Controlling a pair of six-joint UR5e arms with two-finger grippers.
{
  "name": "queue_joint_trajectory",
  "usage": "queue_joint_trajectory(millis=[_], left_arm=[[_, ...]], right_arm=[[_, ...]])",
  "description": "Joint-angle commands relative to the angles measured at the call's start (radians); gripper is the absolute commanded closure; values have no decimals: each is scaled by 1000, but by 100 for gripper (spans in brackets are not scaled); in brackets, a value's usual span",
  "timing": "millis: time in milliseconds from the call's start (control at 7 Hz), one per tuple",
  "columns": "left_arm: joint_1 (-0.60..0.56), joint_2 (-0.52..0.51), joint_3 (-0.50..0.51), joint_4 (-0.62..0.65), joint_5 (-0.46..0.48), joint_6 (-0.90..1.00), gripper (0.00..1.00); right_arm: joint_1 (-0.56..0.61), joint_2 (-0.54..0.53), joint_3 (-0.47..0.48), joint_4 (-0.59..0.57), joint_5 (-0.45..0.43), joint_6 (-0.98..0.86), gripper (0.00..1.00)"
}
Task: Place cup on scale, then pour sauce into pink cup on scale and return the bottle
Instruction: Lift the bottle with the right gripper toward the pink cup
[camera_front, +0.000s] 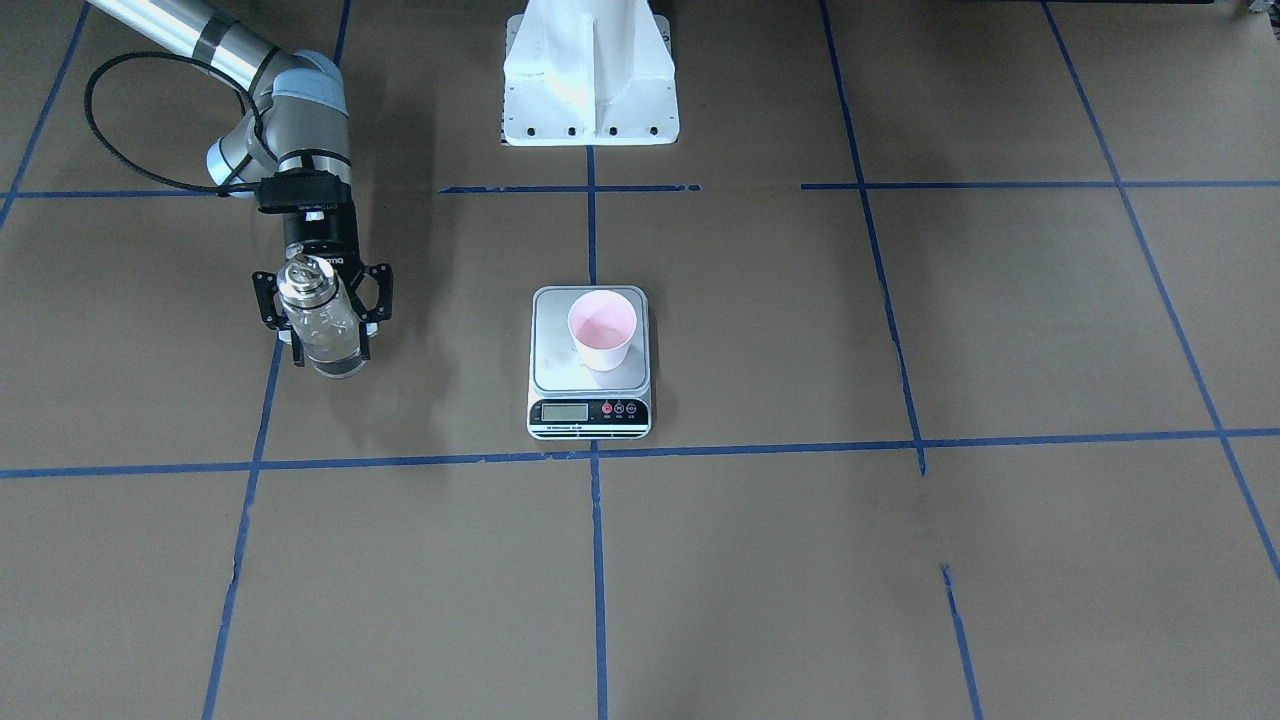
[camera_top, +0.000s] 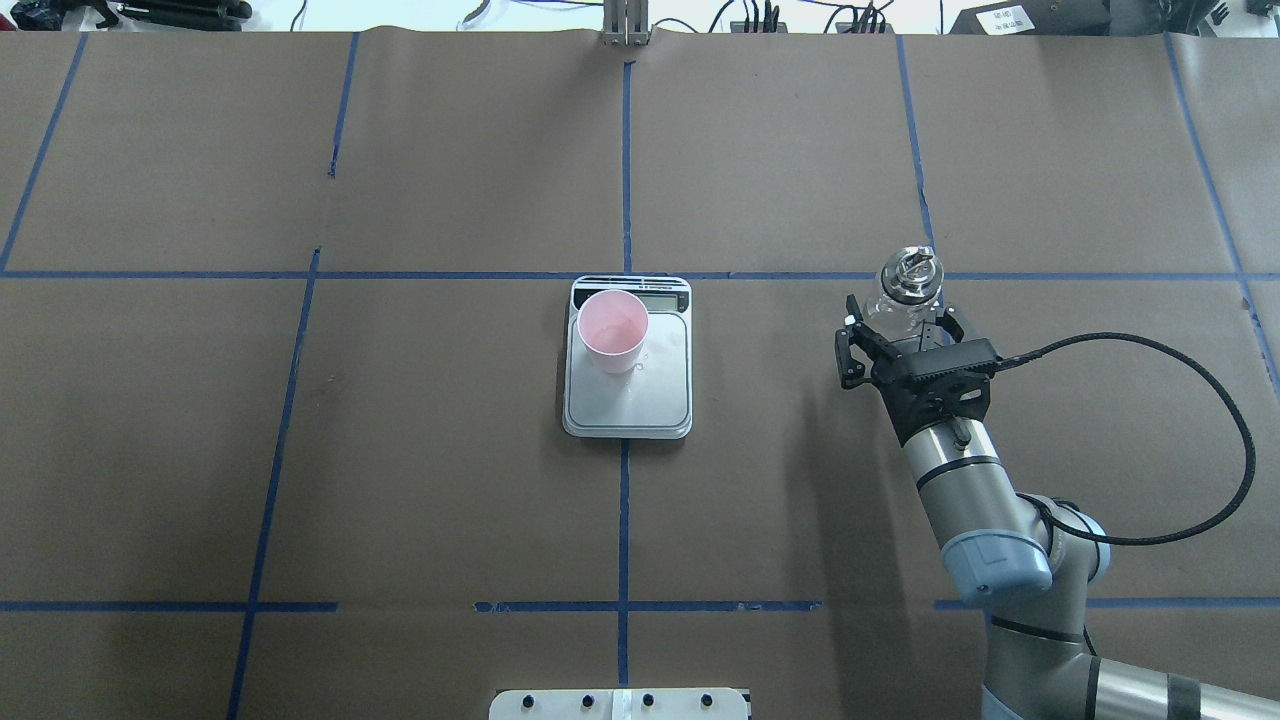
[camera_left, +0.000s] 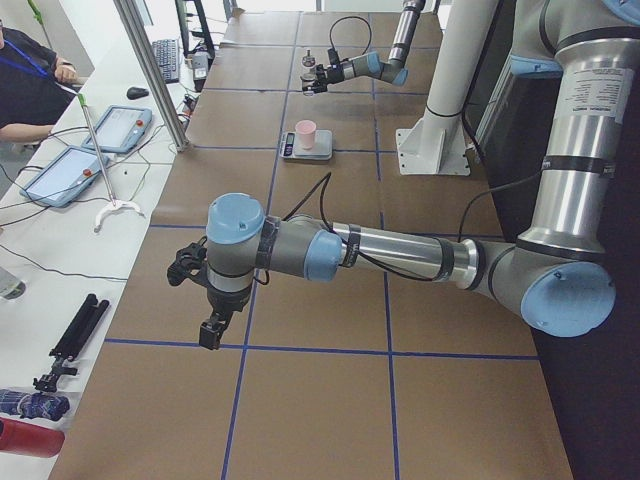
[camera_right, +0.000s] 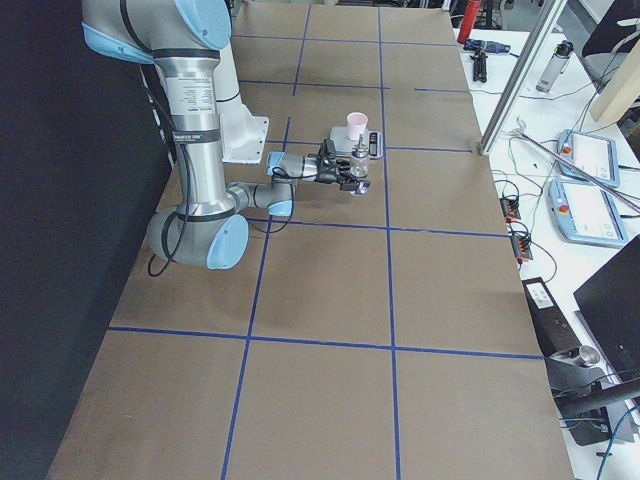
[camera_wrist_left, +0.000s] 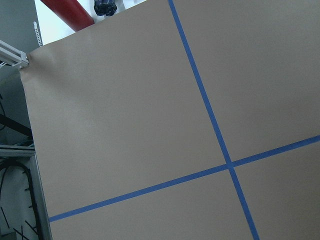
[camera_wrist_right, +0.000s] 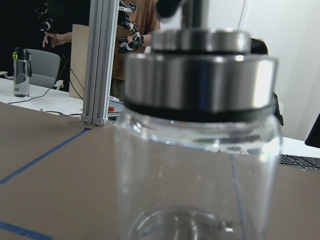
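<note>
The pale pink cup (camera_front: 602, 330) (camera_top: 612, 330) stands upright on the silver scale (camera_front: 590, 415) (camera_top: 640, 410), toward the platform's display end. Well off to the scale's side, on the robot's right, my right gripper (camera_front: 331, 352) (camera_top: 905, 318) is shut on the clear glass bottle (camera_front: 322, 318) (camera_top: 908, 275), which is upright with its silver cap on top. That bottle (camera_wrist_right: 200, 150) fills the right wrist view; I cannot make out the sauce level. My left gripper (camera_left: 212, 330) hangs over bare table far from the scale; whether it is open or shut I cannot tell.
The white robot pedestal (camera_front: 590, 80) stands at the robot's edge of the table, behind the scale. Blue tape lines grid the brown table cover. A side bench with tablets (camera_left: 120, 128) and a seated person (camera_left: 25, 80) lies beyond the far edge.
</note>
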Motion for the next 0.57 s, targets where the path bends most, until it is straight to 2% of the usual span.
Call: queue_joint_trajectory(millis=[0,286,429], left_arm=[[0,2,3,2,0,0,0],[0,2,12,10,0,0,0],[0,3,14,10,0,0,0]], right_arm=[[-2,42,-3,-46,-2,-68,100],[-1,77,3,-201,-5,-76,100],[1,125,5,-282,-37,-129,100]])
